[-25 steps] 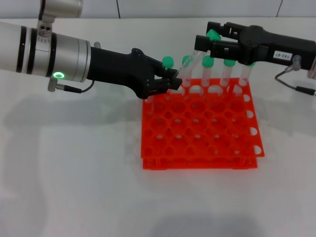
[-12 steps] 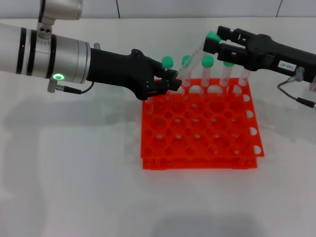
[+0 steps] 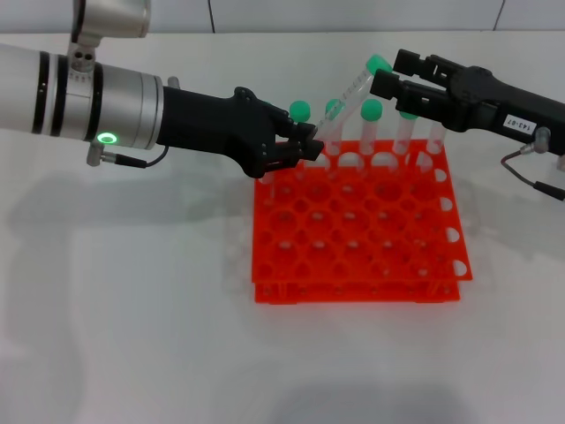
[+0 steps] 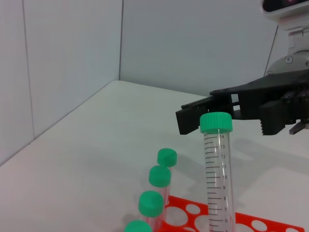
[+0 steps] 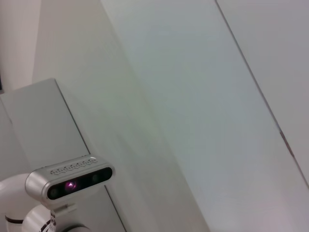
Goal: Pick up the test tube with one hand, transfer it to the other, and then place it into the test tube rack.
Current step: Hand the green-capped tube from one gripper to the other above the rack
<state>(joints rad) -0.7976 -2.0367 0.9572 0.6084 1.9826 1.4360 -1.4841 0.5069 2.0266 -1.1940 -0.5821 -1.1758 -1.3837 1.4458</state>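
The white worktop [image 3: 132,336] lies bare nearest the robot. On it sits the test tube rack [image 3: 357,230], its open near rows leaving plenty of holes for the placement.

Over the rack's far-left corner, the left gripper [image 3: 305,148] is clamped on the lower end of the test tube [image 3: 346,104]. It holds the tube tilted, green cap pointing up and toward the right arm, which I judge presents the capped end for the handover.

The right gripper [image 3: 381,81] sits at that cap, and in the left wrist view its dark fingers [image 4: 203,116] stand just behind the cap. They are spread, not pinching it. The transfer looks mid-way, with the left grip not yet released.

Along the rack's far row stand other green-capped tubes [image 3: 372,132], upright in their holes, so the passing happens just above them.
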